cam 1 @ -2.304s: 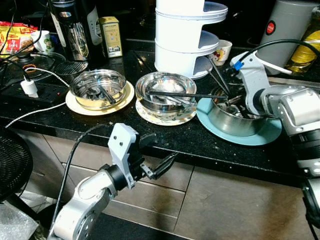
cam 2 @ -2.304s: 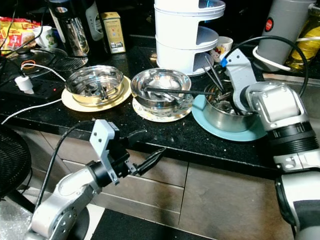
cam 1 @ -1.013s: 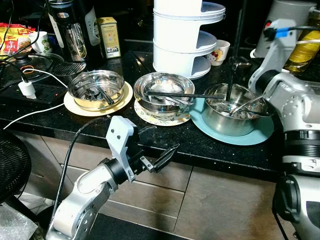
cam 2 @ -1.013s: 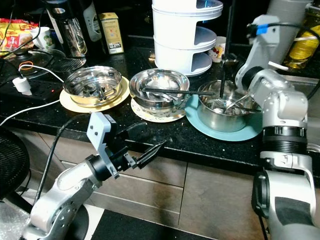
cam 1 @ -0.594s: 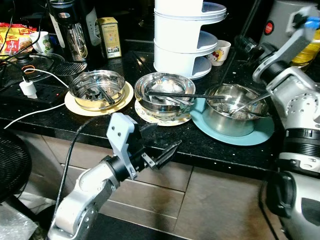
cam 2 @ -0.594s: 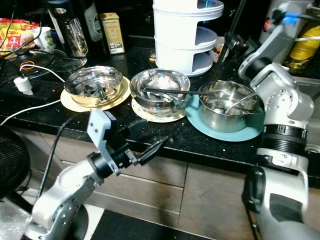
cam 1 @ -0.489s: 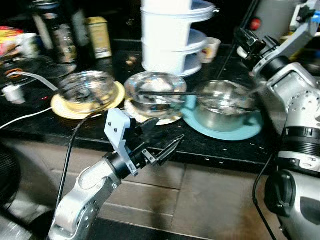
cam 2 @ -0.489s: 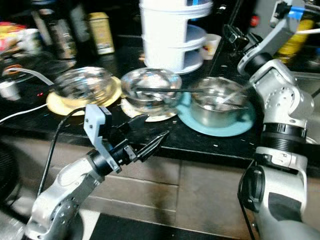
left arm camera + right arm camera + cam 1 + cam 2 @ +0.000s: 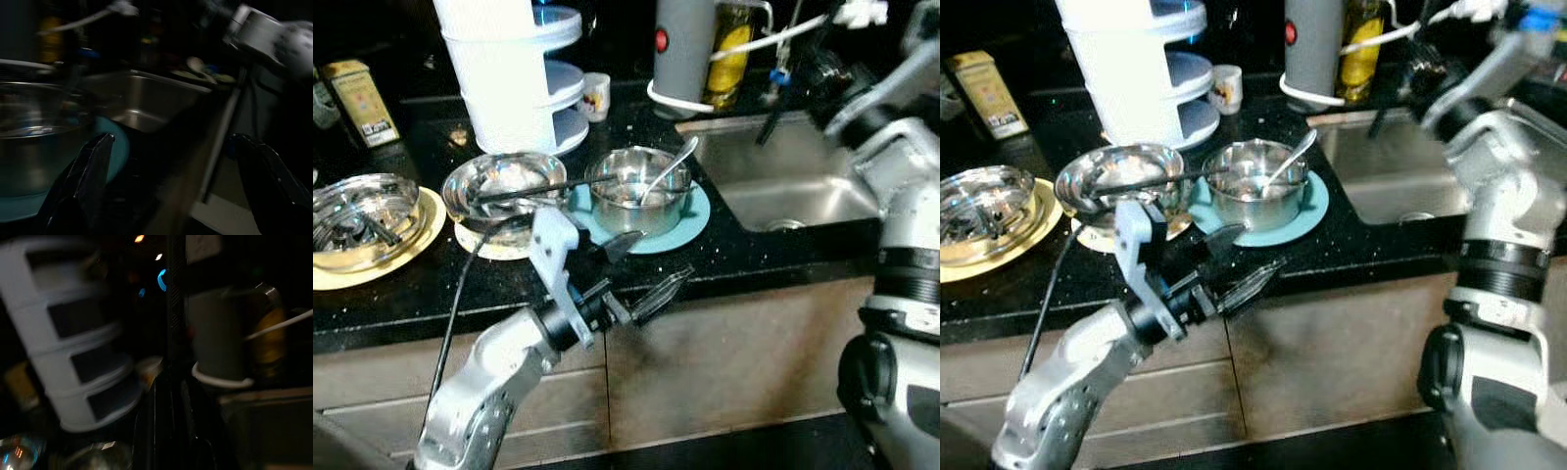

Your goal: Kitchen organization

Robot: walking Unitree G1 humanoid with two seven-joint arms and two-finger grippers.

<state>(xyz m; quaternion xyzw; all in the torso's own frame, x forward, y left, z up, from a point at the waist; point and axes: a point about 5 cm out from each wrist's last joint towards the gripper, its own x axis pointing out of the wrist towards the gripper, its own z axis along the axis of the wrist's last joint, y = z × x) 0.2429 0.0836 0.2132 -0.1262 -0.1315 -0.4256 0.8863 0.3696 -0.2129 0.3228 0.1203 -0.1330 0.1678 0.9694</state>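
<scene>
Right gripper (image 9: 800,70), left eye view: we logged it raised over the sink (image 9: 783,181), clenched on a thin black chopstick (image 9: 771,116) that slanted down toward the basin. Left gripper (image 9: 646,274): fingers spread, holding nothing, in front of the counter edge. Counter items: steel bowl (image 9: 638,191) with a spoon (image 9: 668,168), on a teal plate (image 9: 680,225); beside it a second steel bowl (image 9: 504,186) with a black chopstick across its rim; a third bowl on a yellow plate (image 9: 372,269); white tiered rack (image 9: 509,78) behind.

Right eye view: same layout; grey canister (image 9: 1312,44) and yellow bottle (image 9: 1363,39) stood behind the sink.

Left wrist view: dim; two parted black fingers (image 9: 93,171), bowl, teal plate and basin beyond.

Right wrist view: dark and blurred; closed fingers with the dark stick running up between them, rack behind.

Step judged: carrying a used utensil to the sink. Next move would call for lowering over the basin and letting go, then returning for the remaining chopstick and spoon.
</scene>
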